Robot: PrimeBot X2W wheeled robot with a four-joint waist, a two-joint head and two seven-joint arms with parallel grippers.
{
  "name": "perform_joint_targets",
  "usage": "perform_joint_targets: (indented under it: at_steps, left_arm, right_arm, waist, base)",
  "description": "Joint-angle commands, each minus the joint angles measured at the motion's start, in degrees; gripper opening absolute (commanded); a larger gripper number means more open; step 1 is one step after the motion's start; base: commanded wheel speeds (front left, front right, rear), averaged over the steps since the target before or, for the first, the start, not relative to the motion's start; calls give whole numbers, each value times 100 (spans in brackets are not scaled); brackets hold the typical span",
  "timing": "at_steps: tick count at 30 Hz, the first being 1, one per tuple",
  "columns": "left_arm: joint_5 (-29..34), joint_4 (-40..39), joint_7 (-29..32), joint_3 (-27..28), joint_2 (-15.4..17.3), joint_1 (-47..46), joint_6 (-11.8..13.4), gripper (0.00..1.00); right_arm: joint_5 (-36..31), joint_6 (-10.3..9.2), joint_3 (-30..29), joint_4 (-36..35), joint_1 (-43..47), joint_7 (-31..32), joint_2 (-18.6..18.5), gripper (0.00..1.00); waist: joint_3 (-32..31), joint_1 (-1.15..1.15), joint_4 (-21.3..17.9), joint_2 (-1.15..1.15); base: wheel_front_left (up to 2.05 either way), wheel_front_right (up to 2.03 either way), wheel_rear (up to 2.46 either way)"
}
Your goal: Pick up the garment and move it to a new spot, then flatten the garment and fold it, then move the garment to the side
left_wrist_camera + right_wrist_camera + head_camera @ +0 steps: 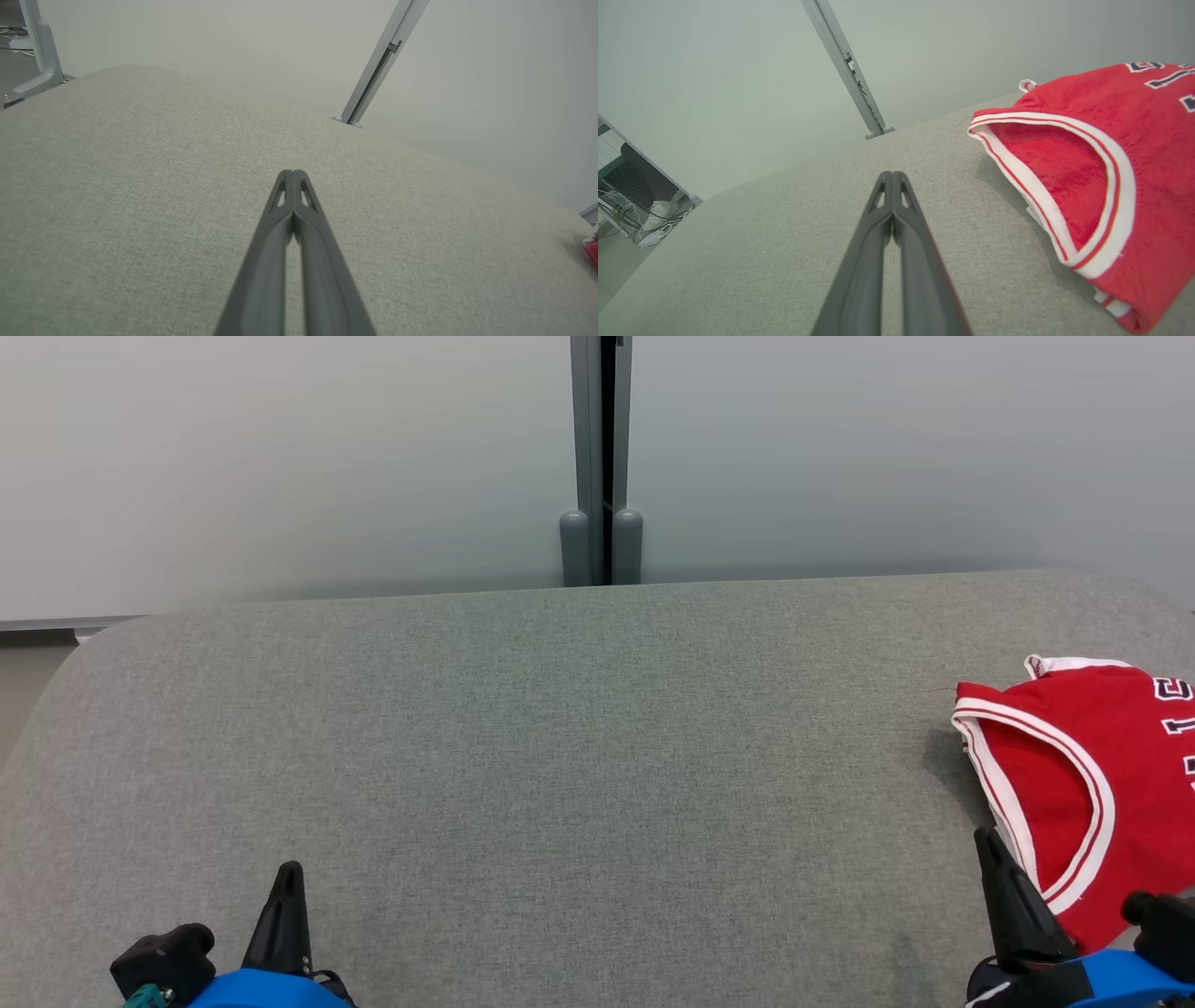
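Observation:
A red jersey (pixel 1083 775) with white and red trim and dark lettering lies folded at the right edge of the grey fabric table (pixel 560 756). The right wrist view has the jersey (pixel 1120 177) to the right of the fingers, its trimmed opening facing them. My right gripper (pixel 990 845) is shut and empty, its tip just left of the jersey's near corner; seen from its wrist, the right gripper (pixel 892 175) hovers over bare fabric. My left gripper (pixel 289 873) is shut and empty at the lower left, far from the jersey, and the left gripper (pixel 292 172) has its fingertips pressed together.
A grey partition wall stands behind the table, with a vertical post (pixel 602 457) at its middle. The table's rounded left corner (pixel 84 663) drops to the floor. A sliver of the jersey (pixel 592 247) shows at the left wrist view's right edge. Cables and a shoe (pixel 658 210) lie on the floor.

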Motion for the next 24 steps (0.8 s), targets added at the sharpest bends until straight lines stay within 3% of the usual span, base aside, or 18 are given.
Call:
perform_joint_targets:
  at_steps: [1,24]
  left_arm:
    - [-184,-63,43,111,5,-203,-56,0]
    - [-1836,-50,523,685,-348,-409,-398,0]
  right_arm:
    - [243,0,-5,-26,-184,8,-57,0]
    - [2269,0,-4,426,-528,123,-96,0]
  waist:
    - [-1,0,0,-1]
    - [-7,-1,-3,-1]
  base:
    - [0,0,0]
    - [0,0,0]
